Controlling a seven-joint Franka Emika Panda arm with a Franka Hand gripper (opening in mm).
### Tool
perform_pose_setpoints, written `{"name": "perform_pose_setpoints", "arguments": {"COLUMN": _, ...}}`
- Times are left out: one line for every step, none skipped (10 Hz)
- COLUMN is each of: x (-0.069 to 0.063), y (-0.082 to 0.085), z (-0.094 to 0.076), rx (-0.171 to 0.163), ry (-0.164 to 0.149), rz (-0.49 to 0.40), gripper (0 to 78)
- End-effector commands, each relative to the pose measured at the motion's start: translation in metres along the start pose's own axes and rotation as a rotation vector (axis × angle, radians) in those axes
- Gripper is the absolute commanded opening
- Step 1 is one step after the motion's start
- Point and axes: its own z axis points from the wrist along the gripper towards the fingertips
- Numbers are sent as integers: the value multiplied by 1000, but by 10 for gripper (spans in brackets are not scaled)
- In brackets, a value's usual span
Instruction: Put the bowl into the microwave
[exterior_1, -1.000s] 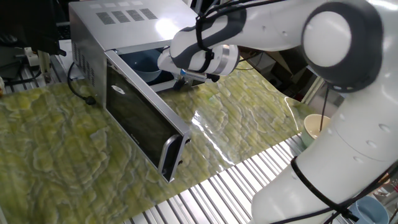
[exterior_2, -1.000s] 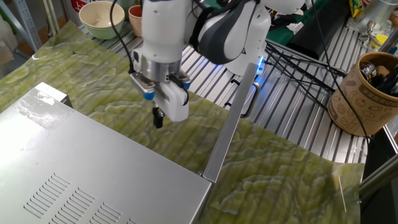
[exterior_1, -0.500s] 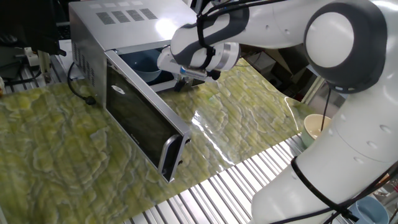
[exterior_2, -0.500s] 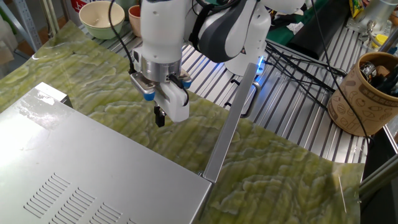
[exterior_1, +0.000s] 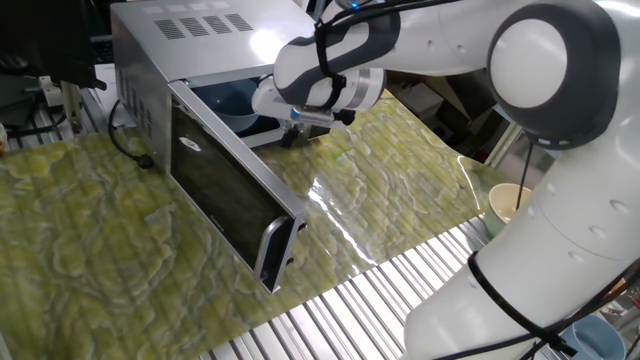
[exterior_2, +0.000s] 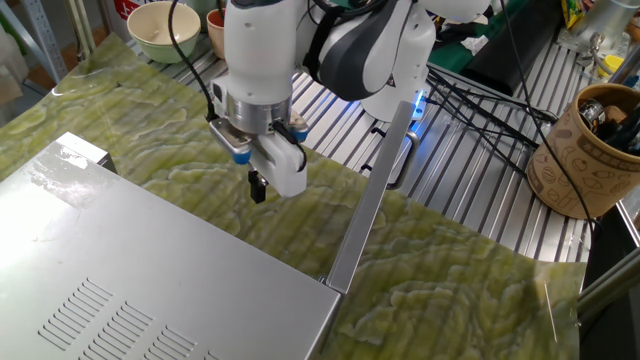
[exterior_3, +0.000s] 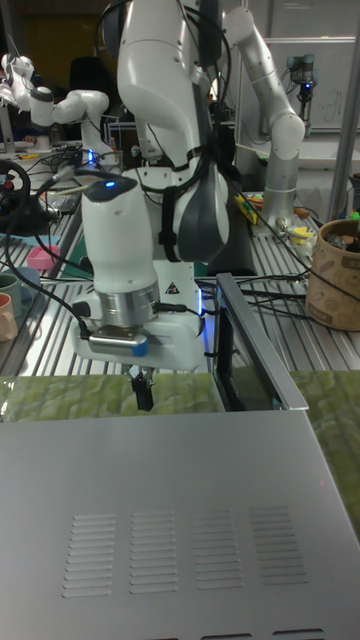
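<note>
Your gripper (exterior_1: 291, 136) is hanging just outside the microwave (exterior_1: 190, 60) mouth, fingers pointing down and pressed together, gripping nothing. The bowl (exterior_1: 225, 103) is sitting inside the cavity, just behind the gripper. The door (exterior_1: 232, 190) is standing wide open to one side of it. From the other fixed view, the gripper (exterior_2: 258, 188) is hovering above the green mat (exterior_2: 440, 260).
</note>
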Motion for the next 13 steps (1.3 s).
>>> {"name": "perform_pose_setpoints", "arguments": {"x": 5, "y": 15, "z": -28, "rx": 37, "ry": 56, "rz": -68, "gripper": 11}}
{"name": "perform_pose_setpoints", "arguments": {"x": 7, "y": 17, "z": -32, "rx": 39, "ry": 59, "rz": -66, "gripper": 11}}
{"name": "perform_pose_setpoints", "arguments": {"x": 14, "y": 23, "z": -44, "rx": 43, "ry": 69, "rz": -49, "gripper": 11}}
{"name": "perform_pose_setpoints", "arguments": {"x": 20, "y": 26, "z": -51, "rx": 44, "ry": 75, "rz": -38, "gripper": 11}}
{"name": "perform_pose_setpoints", "arguments": {"x": 26, "y": 28, "z": -58, "rx": 44, "ry": 80, "rz": -30, "gripper": 11}}
{"name": "perform_pose_setpoints", "arguments": {"x": 32, "y": 29, "z": -63, "rx": 44, "ry": 82, "rz": -26, "gripper": 11}}
{"name": "perform_pose_setpoints", "arguments": {"x": 31, "y": 29, "z": -62, "rx": 46, "ry": 77, "rz": -24, "gripper": 11}}
{"name": "perform_pose_setpoints", "arguments": {"x": 28, "y": 27, "z": -60, "rx": 60, "ry": 66, "rz": -29, "gripper": 11}}
{"name": "perform_pose_setpoints", "arguments": {"x": 28, "y": 27, "z": -60, "rx": 56, "ry": 49, "rz": -60, "gripper": 11}}
{"name": "perform_pose_setpoints", "arguments": {"x": 28, "y": 27, "z": -60, "rx": 50, "ry": 21, "rz": -95, "gripper": 11}}
{"name": "perform_pose_setpoints", "arguments": {"x": 28, "y": 27, "z": -60, "rx": 51, "ry": 8, "rz": -120, "gripper": 11}}
{"name": "perform_pose_setpoints", "arguments": {"x": 28, "y": 27, "z": -60, "rx": 51, "ry": 7, "rz": -122, "gripper": 11}}
{"name": "perform_pose_setpoints", "arguments": {"x": 28, "y": 27, "z": -60, "rx": 38, "ry": 20, "rz": -131, "gripper": 11}}
